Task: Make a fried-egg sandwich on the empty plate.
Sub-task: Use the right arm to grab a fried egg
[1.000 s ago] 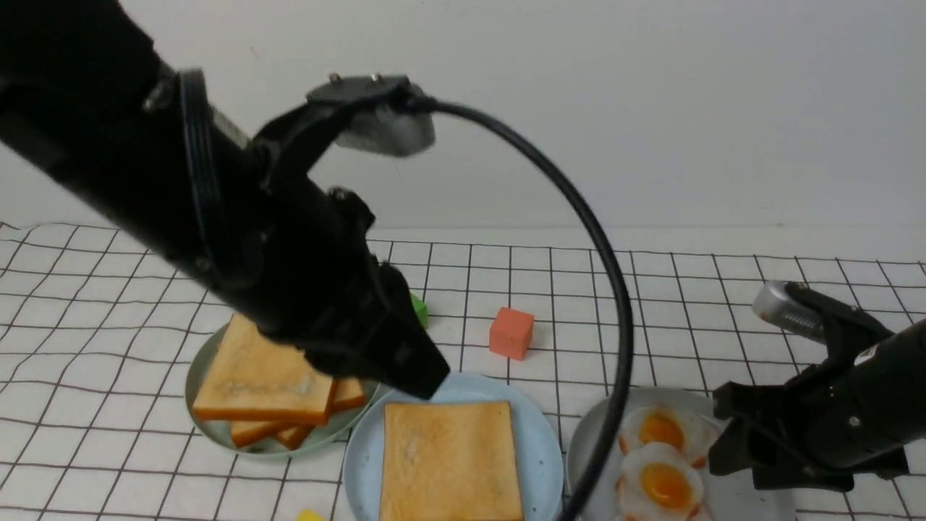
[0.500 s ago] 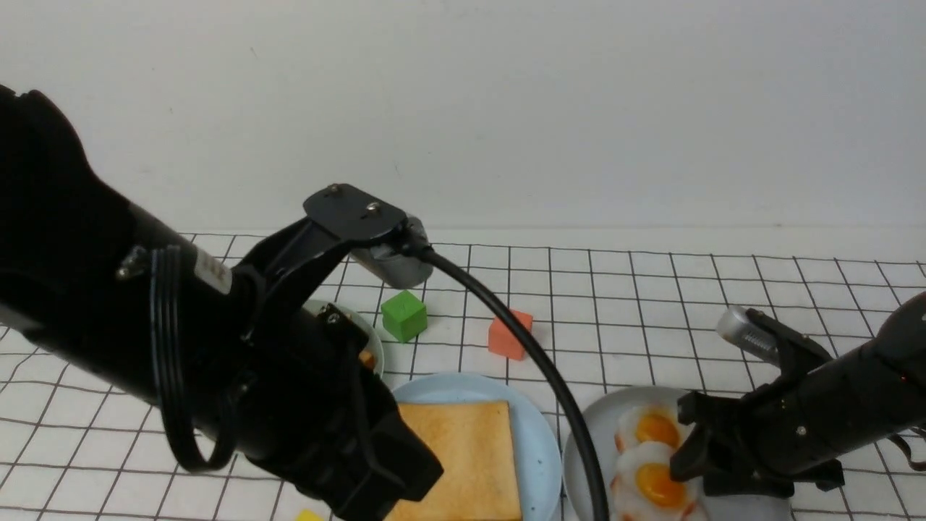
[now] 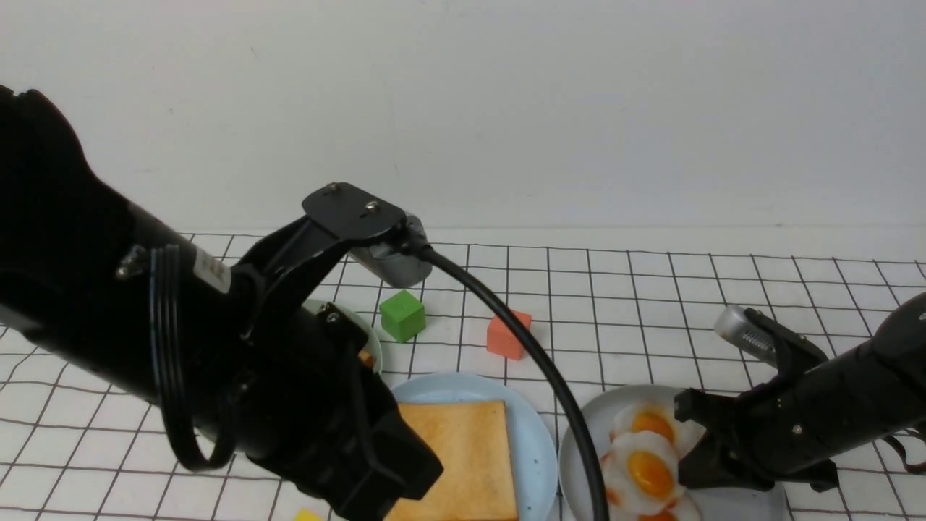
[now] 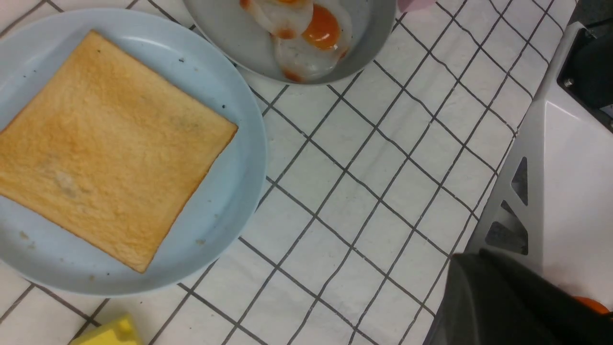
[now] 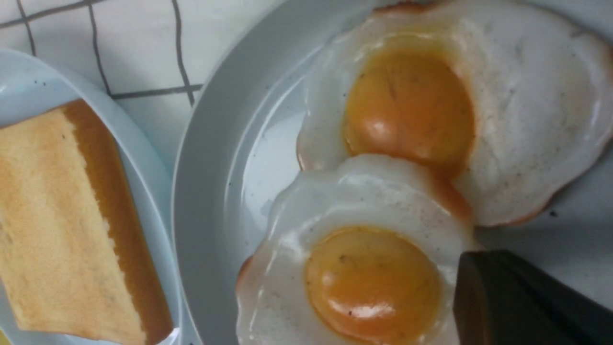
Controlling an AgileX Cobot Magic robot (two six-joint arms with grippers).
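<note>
The light blue plate (image 3: 532, 427) is round and shallow. It sits flat on the worktop (image 3: 651, 289), partly under the left end effector (image 3: 405, 470) and to the left of the right end effector (image 3: 684, 441). The fried-egg sandwich is so far one square, golden-brown toast slice (image 3: 463, 456) with a darker crust. The slice lies flat, about centred on the plate, with its near-left corner hidden behind the left end effector.

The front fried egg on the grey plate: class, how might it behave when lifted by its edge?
The front egg looks glossy, so it is probably slippery. It seems thin with a wavy rim, so it would likely flop. It overlaps the other egg, which might shift too.
</note>
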